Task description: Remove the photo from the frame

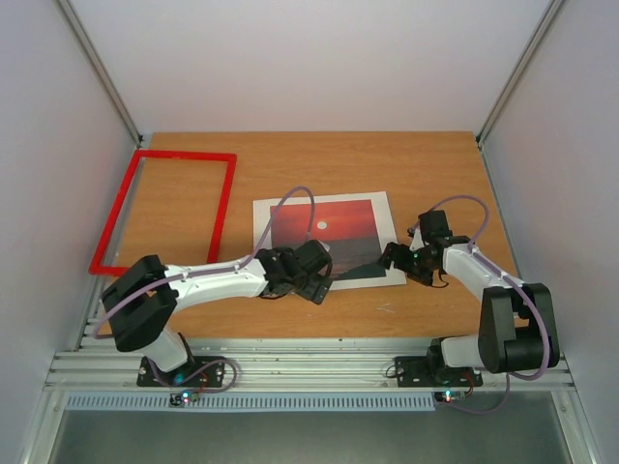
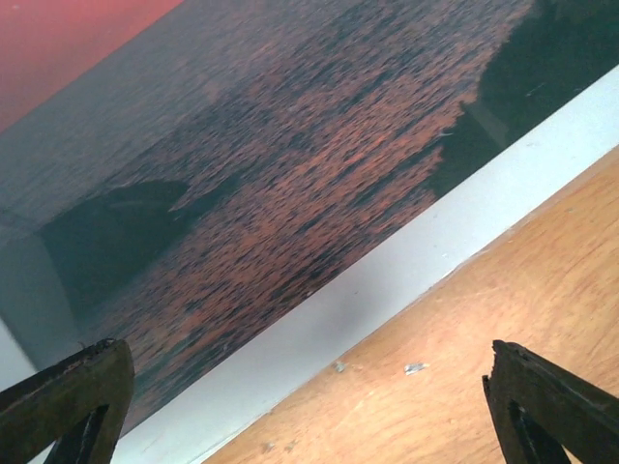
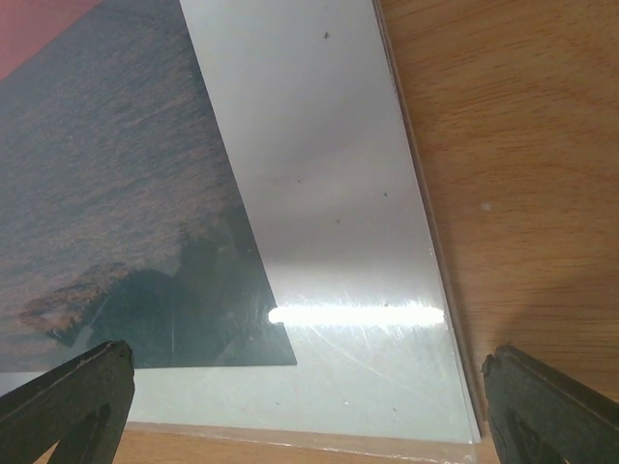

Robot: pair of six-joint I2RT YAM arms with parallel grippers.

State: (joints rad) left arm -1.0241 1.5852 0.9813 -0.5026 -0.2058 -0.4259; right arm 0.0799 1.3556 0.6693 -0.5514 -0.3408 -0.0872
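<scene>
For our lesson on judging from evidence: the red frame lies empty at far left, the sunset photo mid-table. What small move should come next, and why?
Probably just lift both grippers straight up and clear. The photo lies flat, wholly apart from the frame, through which bare table shows; the left gripper and right gripper hang open over its near edge, holding nothing.

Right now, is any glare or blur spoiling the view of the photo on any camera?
Right wrist view: a bright glare streak cuts across the glossy white margin beside the photo, lighting fine scratches. Left wrist view: no glare, the water's ripples read sharp, only the near fingertips are dark. Top view: even light, no glare on the print.
</scene>
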